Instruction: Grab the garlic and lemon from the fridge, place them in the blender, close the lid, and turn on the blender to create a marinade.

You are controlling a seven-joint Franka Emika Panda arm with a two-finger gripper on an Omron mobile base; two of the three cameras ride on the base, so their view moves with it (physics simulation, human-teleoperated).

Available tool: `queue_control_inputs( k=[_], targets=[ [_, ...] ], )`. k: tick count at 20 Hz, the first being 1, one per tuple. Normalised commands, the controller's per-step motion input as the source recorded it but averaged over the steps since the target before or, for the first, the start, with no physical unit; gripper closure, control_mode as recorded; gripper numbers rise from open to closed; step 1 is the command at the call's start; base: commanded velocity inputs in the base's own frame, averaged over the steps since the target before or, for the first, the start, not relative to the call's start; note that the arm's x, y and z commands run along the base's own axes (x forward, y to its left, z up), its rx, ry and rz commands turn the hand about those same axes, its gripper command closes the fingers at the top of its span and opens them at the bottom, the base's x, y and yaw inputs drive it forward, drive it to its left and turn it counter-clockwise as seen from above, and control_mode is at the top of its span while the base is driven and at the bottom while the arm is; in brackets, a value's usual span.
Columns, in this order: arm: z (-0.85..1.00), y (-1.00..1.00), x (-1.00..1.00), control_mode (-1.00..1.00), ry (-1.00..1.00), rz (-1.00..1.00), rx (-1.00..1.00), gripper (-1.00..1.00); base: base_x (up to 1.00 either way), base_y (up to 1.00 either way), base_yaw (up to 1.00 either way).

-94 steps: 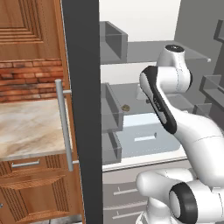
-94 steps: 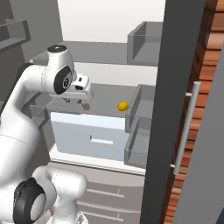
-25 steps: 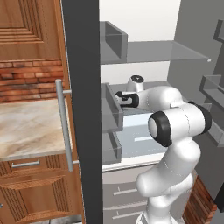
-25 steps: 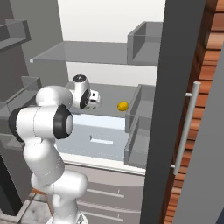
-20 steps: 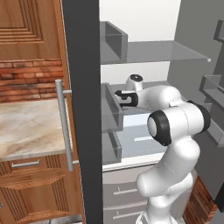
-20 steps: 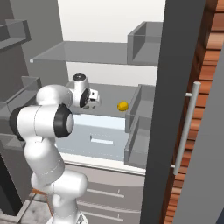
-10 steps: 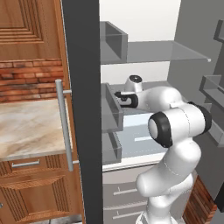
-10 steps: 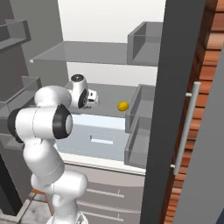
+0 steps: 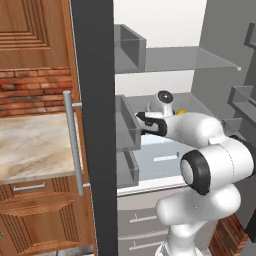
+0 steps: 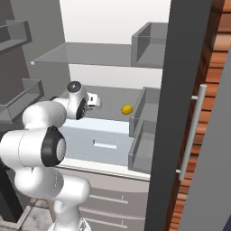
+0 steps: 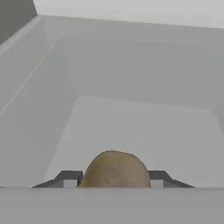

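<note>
The garlic [image 11: 116, 168] is a tan round bulb low in the hand view, on the pale grey floor of a fridge shelf. My gripper [image 11: 114, 178] is shut on it, with a dark fingertip [image 11: 69, 177] pressed to each side. In the left base view the gripper [image 9: 142, 123] reaches left, deep onto the fridge's middle shelf [image 9: 200, 102]. The lemon [image 10: 127, 109], small and yellow, lies on the same shelf to the right of my hand, apart from it; a sliver of the lemon [image 9: 181, 112] peeks past the arm. The blender and the lid are out of view.
The fridge door [image 9: 95, 75] stands open, with its silver bar handle [image 9: 73, 142] and grey door bins [image 9: 128, 125] close by my hand. A pale drawer [image 10: 101, 142] sits under the shelf and a glass shelf [image 10: 94, 54] above it. A marble counter [image 9: 30, 150] lies to the left.
The fingers have closed in on the garlic over the last second. The arm has moved lower, and the lemon lies where it was.
</note>
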Motion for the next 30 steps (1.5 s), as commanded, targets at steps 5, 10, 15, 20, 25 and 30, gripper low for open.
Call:
queue_control_inputs(
  k=[5, 10, 15, 20, 25, 30],
  targets=[
    [0.81, -0.46, -0.91, -1.0, -0.2, 0.0, 0.01, 1.0, 0.0, 0.0, 0.0],
    [0.8, -0.68, -0.98, -1.0, -0.02, -0.01, 0.01, 1.0, 0.0, 0.0, 0.0],
    [0.49, -0.51, -1.0, -1.0, 0.11, -0.03, 0.01, 1.0, 0.0, 0.0, 0.0],
    [0.16, -0.23, -1.0, -1.0, 0.17, -0.07, 0.0, 1.0, 0.0, 0.0, 0.0],
    [-0.03, -0.03, -0.99, -1.0, 0.12, -0.11, 0.0, 1.0, 0.0, 0.0, 0.0],
    [-0.27, 0.13, -0.61, -1.0, 0.14, -0.03, -0.01, 1.0, 0.0, 0.0, 0.0]
  ],
)
